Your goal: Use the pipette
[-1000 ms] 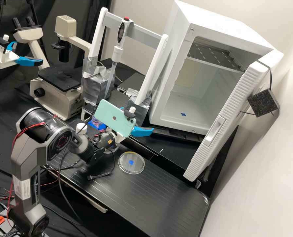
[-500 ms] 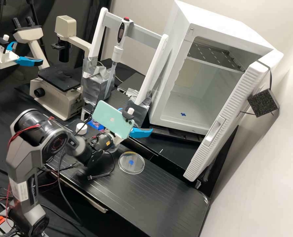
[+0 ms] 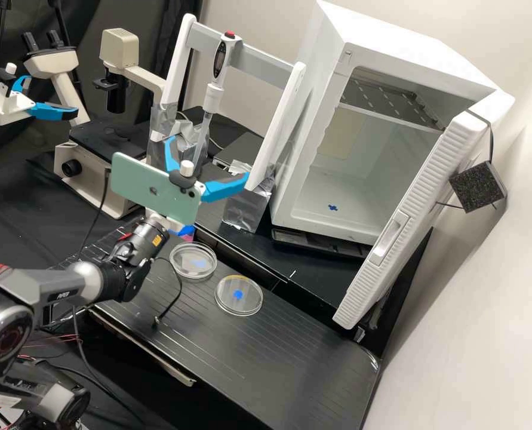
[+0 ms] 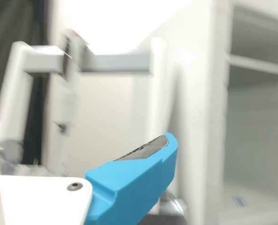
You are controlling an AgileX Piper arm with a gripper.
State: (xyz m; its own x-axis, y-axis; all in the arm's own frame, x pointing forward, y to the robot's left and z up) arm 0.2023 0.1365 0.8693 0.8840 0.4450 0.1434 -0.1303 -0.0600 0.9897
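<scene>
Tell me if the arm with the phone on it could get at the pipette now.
Probably yes: its gripper is open, and the pipette hangs at the white crossbar, with nothing visible between them.

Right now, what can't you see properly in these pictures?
- Numbers on the pipette: too small in the high view, blurred in the wrist view.
- Any liquid in its tip: too small to tell, high view.
- The phone's screen: turned away, high view.
- Part of the microscope's base: behind the phone, high view.
- Most of the second arm: cut off by the left edge, high view.
</scene>
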